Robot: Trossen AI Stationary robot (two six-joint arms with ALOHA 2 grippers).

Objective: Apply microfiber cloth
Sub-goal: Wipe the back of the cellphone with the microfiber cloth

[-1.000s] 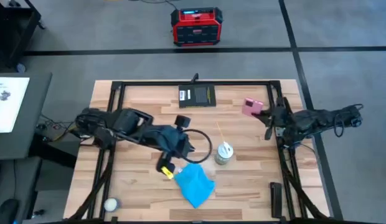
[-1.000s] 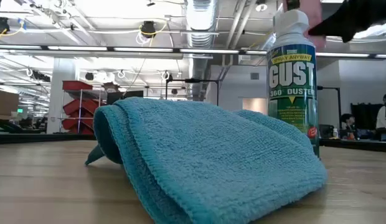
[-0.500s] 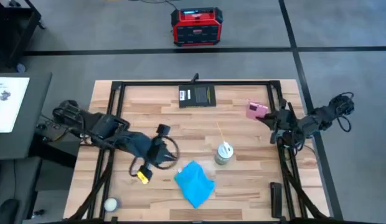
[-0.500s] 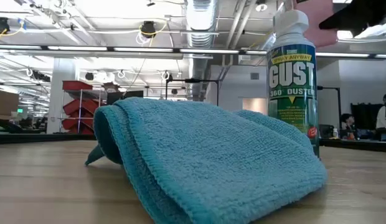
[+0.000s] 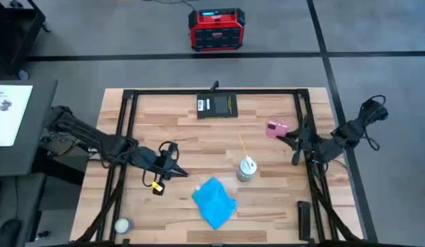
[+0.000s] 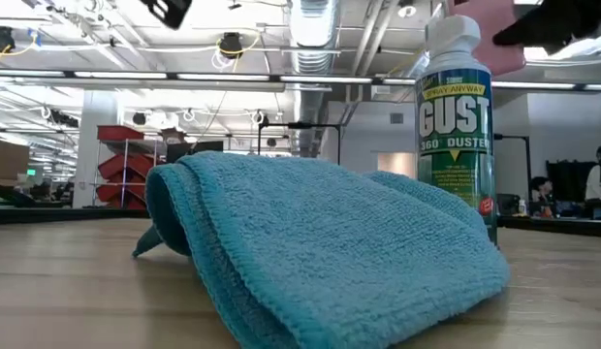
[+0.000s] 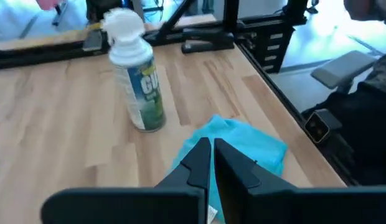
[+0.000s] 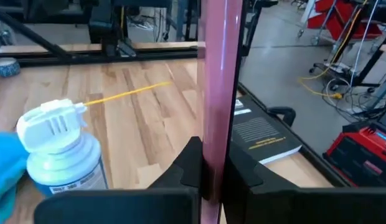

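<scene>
Currently the microfiber cloth (image 5: 214,201) lies folded on the wooden table (image 5: 178,140), in the lower middle of the high view, and no gripper touches it. In the low view it fills the centre of the frame as a soft blue heap (image 6: 320,247). Just to its upper right in the high view stands a duster can (image 5: 247,169) with a white cap and a thin yellow straw; in the low view the same can (image 6: 457,116) rises behind the cloth.

At the left of the cloth in the high view hangs the left gripper (image 5: 168,167), apart from it, and its two fingers (image 7: 199,163) are pressed together with nothing between them.

At the right side of the high view the right gripper (image 5: 289,136) is above the table, and its fingers are clamped on a pink phone (image 5: 276,128). In the right wrist view the phone (image 8: 216,87) shows edge-on between the two dark fingers.

A black book (image 5: 217,105) lies at the upper middle of the table.
</scene>
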